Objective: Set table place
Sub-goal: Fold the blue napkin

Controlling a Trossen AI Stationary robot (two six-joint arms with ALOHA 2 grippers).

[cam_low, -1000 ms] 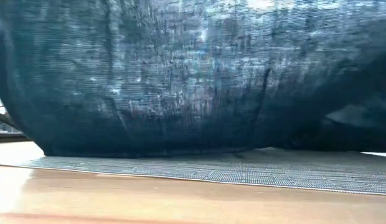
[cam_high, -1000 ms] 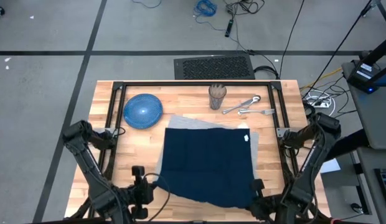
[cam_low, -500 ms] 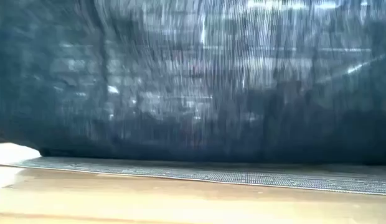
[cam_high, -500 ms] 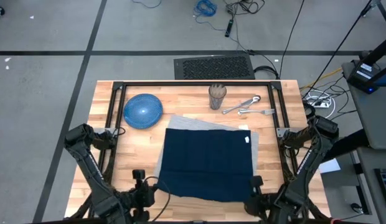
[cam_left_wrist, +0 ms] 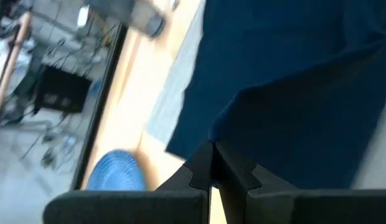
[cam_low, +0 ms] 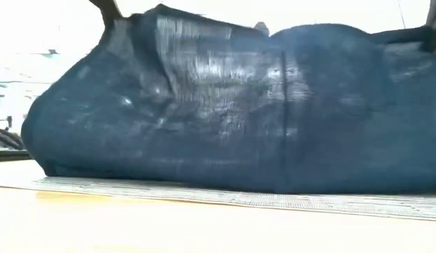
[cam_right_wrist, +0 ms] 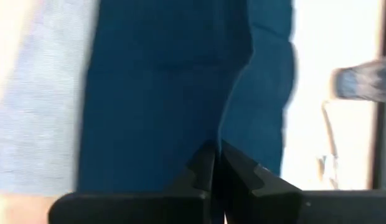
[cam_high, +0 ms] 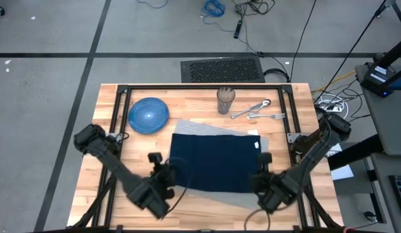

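Two grippers hold the navy napkin (cam_high: 216,163) by its near corners: my left gripper (cam_high: 164,173) pinches the left corner and my right gripper (cam_high: 263,175) pinches the right one, each with fingers pressed together on the cloth, as both wrist views show. The napkin's near part is lifted and billows in the low view, while its far part lies on the grey placemat (cam_high: 262,147), which sits flat near the middle of the table (cam_high: 291,110).

My worry is drag. If I carry the napkin on with its far part resting on the placemat, I judge friction could pull the mat askew or ruck it. Uneven travel between the arms could twist the cloth or tug a corner out of a pinch. A fold let go crooked would leave the napkin bunched.

Beyond the mat stands a brown cup (cam_high: 226,99); I cannot tell what, if anything, is in it. The blue plate (cam_high: 148,115) carries nothing, and the cutlery (cam_high: 257,110) lies loose beside the cup.
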